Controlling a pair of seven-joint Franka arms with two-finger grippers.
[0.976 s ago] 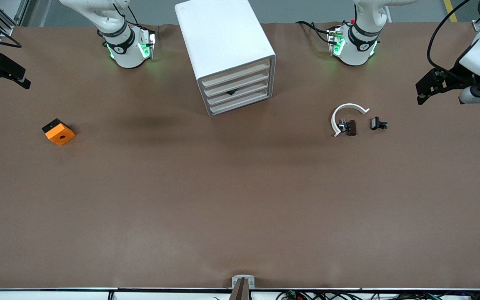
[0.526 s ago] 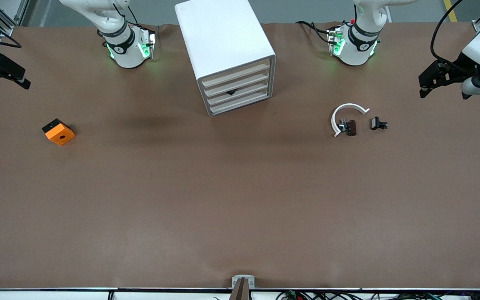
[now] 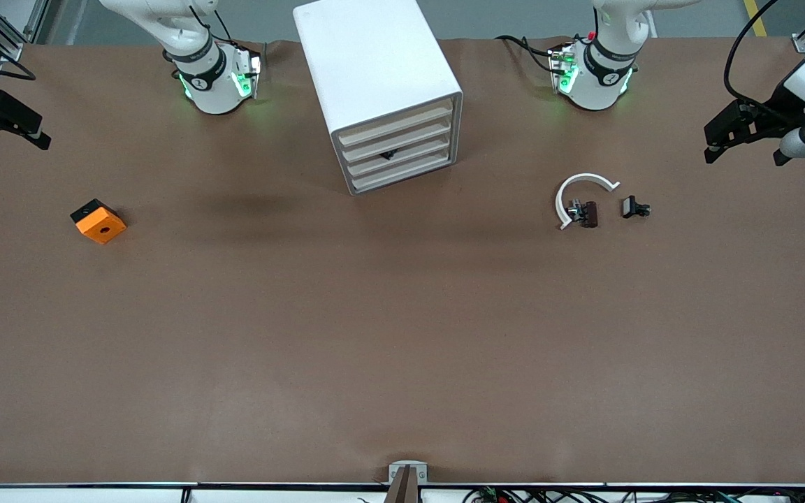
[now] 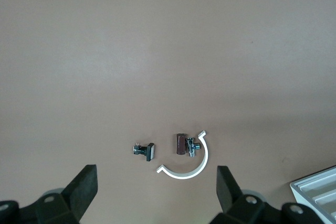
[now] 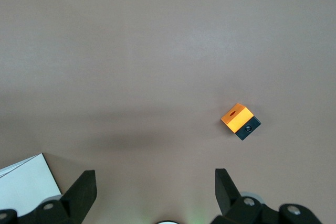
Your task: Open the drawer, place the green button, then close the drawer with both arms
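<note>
- Left claw (image 4: 156,182): released, jaws wide, nothing between them; hangs over the left arm's end of the desk (image 3: 402,349), looking down on a white curved strip (image 4: 188,167), a dark-brown part (image 4: 181,144) and a small black part (image 4: 145,150).
- Right claw (image 5: 155,179): likewise released and empty; hangs over the right arm's end of the desk, near the orange cube (image 3: 98,221).
- Cabinet (image 3: 374,63): stands between the two arm bases; all four fronts look flush.
- Drawer (image 3: 416,148): shut; shows a small dark mark at mid-front, nature not discernible.
- Button: not visible anywhere on the desk; possibly inside the cabinet, which cannot be confirmed.
- Handling, button (judged): tiny, light, rigid; round cap likely slippery, so best pinched across the flat sides of the blocky body.
- Handling, drawer (judged): light, stiff plastic, easy sliding; best taken at the front lip, with the second claw bracing the cabinet, which probably shifts under a pull.
</note>
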